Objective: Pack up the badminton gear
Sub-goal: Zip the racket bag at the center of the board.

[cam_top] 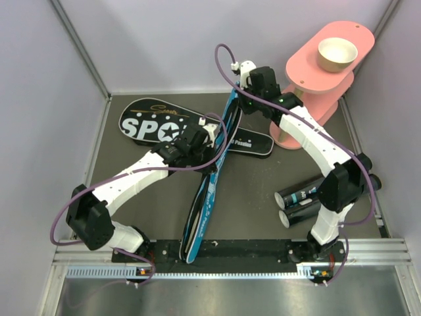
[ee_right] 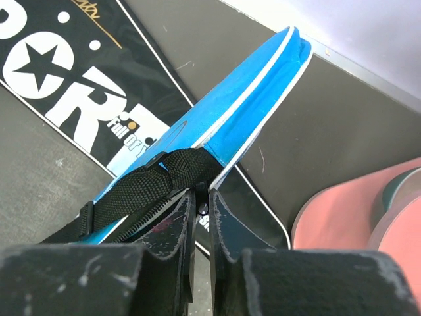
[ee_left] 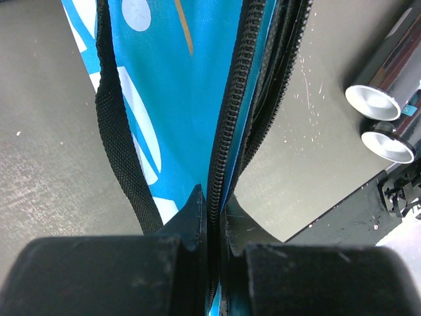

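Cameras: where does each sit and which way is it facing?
Top external: above and behind the bases, looking down at the table; both arms show, blue racket bag on edge between them.
Left wrist: on the left gripper, fingers pinching the bag's zipper; faces the near edge and tubes.
Right wrist: on the right gripper, fingers at the bag's strap; faces the back wall, black racket bag left, pink stand right.
Shared: all three show the blue racket bag.
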Available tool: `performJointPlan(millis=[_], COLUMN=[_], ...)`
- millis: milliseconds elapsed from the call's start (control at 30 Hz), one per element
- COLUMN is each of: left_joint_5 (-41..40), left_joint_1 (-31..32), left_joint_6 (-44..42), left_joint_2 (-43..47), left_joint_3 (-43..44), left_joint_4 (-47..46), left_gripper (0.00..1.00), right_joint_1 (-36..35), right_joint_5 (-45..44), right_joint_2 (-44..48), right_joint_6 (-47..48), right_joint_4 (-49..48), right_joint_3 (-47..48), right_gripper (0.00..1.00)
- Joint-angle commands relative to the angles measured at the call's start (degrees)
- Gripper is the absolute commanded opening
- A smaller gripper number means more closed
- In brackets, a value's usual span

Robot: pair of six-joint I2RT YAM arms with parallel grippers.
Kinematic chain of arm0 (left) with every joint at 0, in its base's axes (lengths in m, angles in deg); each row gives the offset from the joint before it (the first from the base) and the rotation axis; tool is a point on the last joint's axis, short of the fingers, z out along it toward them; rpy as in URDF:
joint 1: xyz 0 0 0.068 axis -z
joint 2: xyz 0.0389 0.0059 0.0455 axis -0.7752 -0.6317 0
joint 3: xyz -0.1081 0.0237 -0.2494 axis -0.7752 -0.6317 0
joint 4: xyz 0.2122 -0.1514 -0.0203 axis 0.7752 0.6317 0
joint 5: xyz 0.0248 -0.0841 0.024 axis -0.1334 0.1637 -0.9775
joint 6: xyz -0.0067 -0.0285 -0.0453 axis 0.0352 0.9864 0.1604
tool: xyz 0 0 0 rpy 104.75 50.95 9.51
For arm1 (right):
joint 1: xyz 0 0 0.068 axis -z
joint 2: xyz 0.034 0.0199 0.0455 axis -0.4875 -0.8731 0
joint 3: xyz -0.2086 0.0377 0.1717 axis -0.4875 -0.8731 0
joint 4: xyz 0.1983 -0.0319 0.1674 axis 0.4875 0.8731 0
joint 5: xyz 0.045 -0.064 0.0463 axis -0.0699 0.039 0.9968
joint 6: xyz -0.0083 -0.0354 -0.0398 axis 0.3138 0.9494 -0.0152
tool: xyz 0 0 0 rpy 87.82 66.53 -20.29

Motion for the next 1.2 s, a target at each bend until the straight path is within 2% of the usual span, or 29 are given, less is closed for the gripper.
performJointPlan(millis=[0, 333, 433, 600, 667, 800, 933, 1033, 1067, 1167], left_joint_5=[0.89, -3.85, -4.91, -4.65, -4.47, -4.82, -4.91, -4.56, -4.56, -3.77], left_joint_1=[-0.01, -0.01, -0.01, -0.19, -0.28, -0.45, -0.8, -1.07, -1.16, -1.16], left_joint_6=[-0.15, 1.61, 1.96, 1.7, 1.35, 0.91, 0.82, 1.08, 0.91, 0.47], left_joint_2=[2.02, 0.44, -0.44, -1.67, -1.76, -1.06, -0.44, -0.09, 0.08, 0.96], left_joint_3=[0.21, 1.79, 3.11, 5.66, 6.44, 6.71, 6.54, 6.8, 6.8, 5.75], left_joint_4=[-0.65, 1.46, 1.55, 0.59, 0.58, 0.67, 0.58, 0.67, 0.67, -0.21], left_gripper=[0.0, 0.0, 0.0, 0.0, 0.0, 0.0, 0.0, 0.0, 0.0, 0.0], right_joint_1=[-0.61, -3.68, -6.05, -10.89, -11.68, -12.65, -15.02, -18.36, -19.76, -25.74], right_joint_5=[-0.51, -4.2, -4.11, -4.99, -2.8, -1.48, 4.04, 10.19, 11.0, 9.6], right_joint_2=[-0.59, 0.37, 3.26, 9.59, 12.92, 17.76, 22.69, 27.52, 28.58, 30.87], right_joint_6=[2.33, 6.38, 5.42, -1.96, -6.77, -9.18, -12.51, -19.61, -24.42, -32.17], right_joint_4=[0.55, 4.94, 4.95, 1.61, -0.67, -3.57, -5.59, -13.66, -19.86, -26.58], right_joint_3=[4.02, 5.26, 2.37, -8.09, -12.9, -19.43, -24.87, -34.35, -40.39, -48.59], right_gripper=[0.0, 0.0, 0.0, 0.0, 0.0, 0.0, 0.0, 0.0, 0.0, 0.0])
